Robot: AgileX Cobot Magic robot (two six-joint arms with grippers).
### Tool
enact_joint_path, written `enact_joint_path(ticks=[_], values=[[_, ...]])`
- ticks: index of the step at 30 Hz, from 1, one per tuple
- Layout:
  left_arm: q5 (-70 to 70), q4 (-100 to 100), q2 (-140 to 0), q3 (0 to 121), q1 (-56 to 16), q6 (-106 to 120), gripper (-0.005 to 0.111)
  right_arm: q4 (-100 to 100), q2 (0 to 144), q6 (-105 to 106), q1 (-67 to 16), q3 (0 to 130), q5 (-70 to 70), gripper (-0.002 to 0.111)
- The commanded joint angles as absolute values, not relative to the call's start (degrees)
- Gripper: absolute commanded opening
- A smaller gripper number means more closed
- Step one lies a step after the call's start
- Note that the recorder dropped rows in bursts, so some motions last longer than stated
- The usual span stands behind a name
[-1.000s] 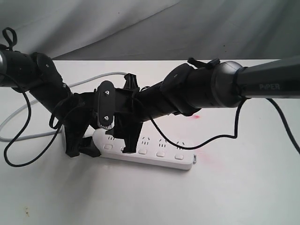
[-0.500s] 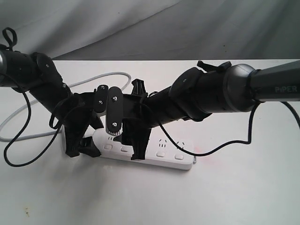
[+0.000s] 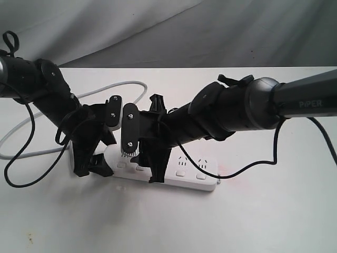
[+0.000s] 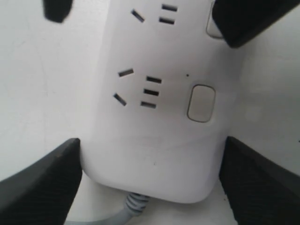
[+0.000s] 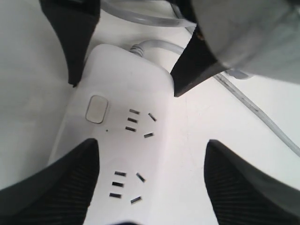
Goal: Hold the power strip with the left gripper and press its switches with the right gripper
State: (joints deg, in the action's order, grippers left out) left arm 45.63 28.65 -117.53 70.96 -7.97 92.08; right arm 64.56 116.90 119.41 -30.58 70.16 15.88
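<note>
Since one second ago the right arm [image 3: 247, 108] has carried its claw a little along the strip, away from the cord end, and lower, while the left arm [image 3: 42, 87] and the strip kept their place. On the white table [image 3: 274, 221] the power strip [image 3: 192, 178] lies flat, and its grey cord [image 3: 126, 82] runs off behind the left arm. The left gripper [image 3: 92, 166] is set across the cord end with one jaw at each long edge. Both jaws seem to touch the plastic, so we judge that it grips the strip by its width. The right gripper [image 3: 151, 169] stands with its jaws spread wide and holds nothing. Of the switches [image 4: 201, 102], the first from the cord lies free and one right jaw tip is over the second — pressed or only covered, we cannot tell. To do this step well, we think the tip should go straight down on the middle of one button, not on the border between button and socket. It should lift fully before it moves to the next one, with the left claw firm so that the strip does not tip. We count two arms, two grippers, one strip and one cord; in the exterior view four buttons show — a fifth place is hidden under the right claw.
</note>
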Motion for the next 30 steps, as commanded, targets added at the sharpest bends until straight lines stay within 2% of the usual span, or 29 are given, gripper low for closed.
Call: enact_joint_path(ticks=[1,30], values=[[46.3,29.0,-117.6,71.2,-7.9,91.9,0.050,64.4,116.9,119.3,-30.2,69.8,15.7,0.060],[46.3,29.0,-117.6,71.2,-7.9,91.9,0.050,65.9,118.9,119.8,-30.1,67.1,15.0,0.060]])
